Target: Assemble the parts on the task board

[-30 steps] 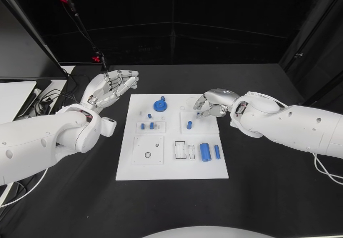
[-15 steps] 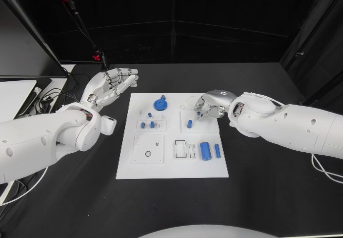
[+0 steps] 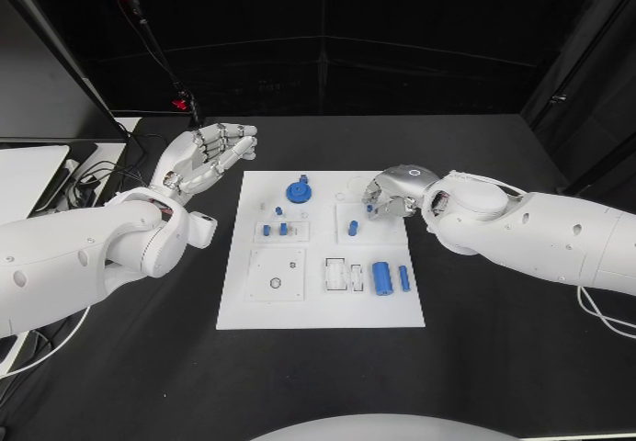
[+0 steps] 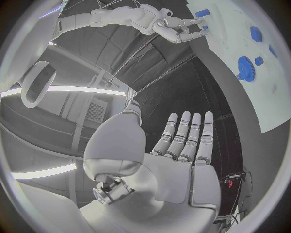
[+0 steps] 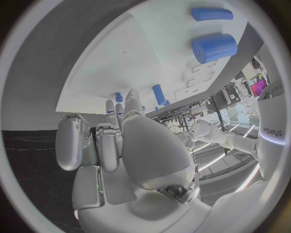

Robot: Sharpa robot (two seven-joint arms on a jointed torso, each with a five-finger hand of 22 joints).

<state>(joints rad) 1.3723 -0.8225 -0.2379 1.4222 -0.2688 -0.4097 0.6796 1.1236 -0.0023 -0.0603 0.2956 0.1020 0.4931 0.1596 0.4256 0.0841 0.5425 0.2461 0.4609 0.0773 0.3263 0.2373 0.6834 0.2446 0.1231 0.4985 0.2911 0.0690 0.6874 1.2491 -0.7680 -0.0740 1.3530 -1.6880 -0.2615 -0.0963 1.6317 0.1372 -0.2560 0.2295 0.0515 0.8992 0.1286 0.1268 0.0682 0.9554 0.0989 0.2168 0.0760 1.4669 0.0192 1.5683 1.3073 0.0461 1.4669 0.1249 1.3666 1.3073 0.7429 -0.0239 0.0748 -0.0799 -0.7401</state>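
The white task board [image 3: 323, 308] lies at the table's middle. On it are a blue gear [image 3: 299, 192], small blue pegs [image 3: 275, 230], an upright blue peg [image 3: 353, 227], a thick blue cylinder [image 3: 381, 277] and a thinner one [image 3: 404, 278]. My right hand [image 3: 384, 197] hovers over the board's far right part, fingers bent down, just beyond the upright peg [image 5: 158, 93] and with a small blue peg at its fingertips. The left wrist view shows this right hand [image 4: 182, 29] clawed beside that peg [image 4: 202, 13]. My left hand [image 3: 212, 156] is raised flat and empty off the board's far left corner.
Recessed sockets [image 3: 276, 276] and slots [image 3: 342, 274] sit in the board's near half. A white desk [image 3: 27, 175] with cables stands at the left. A black stand with a red light [image 3: 179, 101] rises behind my left hand. Black table surrounds the board.
My right hand has drawn its fingers back a little from the upright blue peg, which stays standing. My left hand has barely moved.
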